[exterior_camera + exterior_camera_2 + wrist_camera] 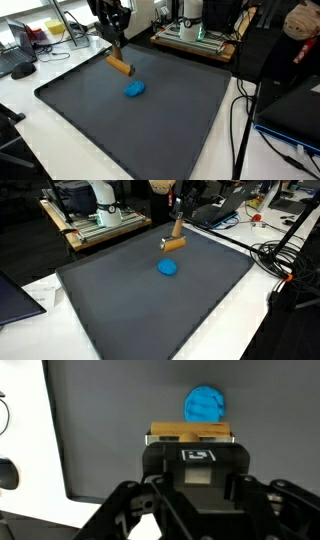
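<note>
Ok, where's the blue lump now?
The blue lump lies on the dark mat in both exterior views, near but apart from the wooden roller in the claw; in the wrist view, just beyond that roller.

Exterior views overlook the mat (130, 130) from different angles; wrist view hangs close above.

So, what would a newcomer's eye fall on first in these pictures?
Probably the bright blue lump, which lies near the middle of the large dark mat. Close behind it, but not touching it, the robot's hand is shut on a wooden roller, towards the mat's far edge in both exterior views.
</note>
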You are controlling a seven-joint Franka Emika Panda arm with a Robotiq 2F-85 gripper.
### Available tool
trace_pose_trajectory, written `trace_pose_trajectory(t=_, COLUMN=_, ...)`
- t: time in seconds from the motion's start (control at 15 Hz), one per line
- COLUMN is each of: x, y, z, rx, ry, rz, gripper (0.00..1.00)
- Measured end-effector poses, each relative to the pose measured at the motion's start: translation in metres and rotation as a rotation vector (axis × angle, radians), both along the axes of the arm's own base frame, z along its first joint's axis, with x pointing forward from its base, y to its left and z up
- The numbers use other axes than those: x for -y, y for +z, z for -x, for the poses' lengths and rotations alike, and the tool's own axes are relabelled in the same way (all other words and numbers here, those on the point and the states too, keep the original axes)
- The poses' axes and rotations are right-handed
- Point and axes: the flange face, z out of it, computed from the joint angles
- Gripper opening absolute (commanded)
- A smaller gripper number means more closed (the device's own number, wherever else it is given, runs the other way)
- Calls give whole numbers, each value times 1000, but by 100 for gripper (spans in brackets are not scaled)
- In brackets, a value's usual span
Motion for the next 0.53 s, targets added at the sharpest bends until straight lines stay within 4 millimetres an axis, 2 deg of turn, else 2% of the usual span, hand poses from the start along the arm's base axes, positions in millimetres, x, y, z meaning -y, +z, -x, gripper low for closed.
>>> trace_pose_trajectory(t=0.53, x=48, y=2, z=-16, rx=126, ry=-23, rz=-98, gripper=23)
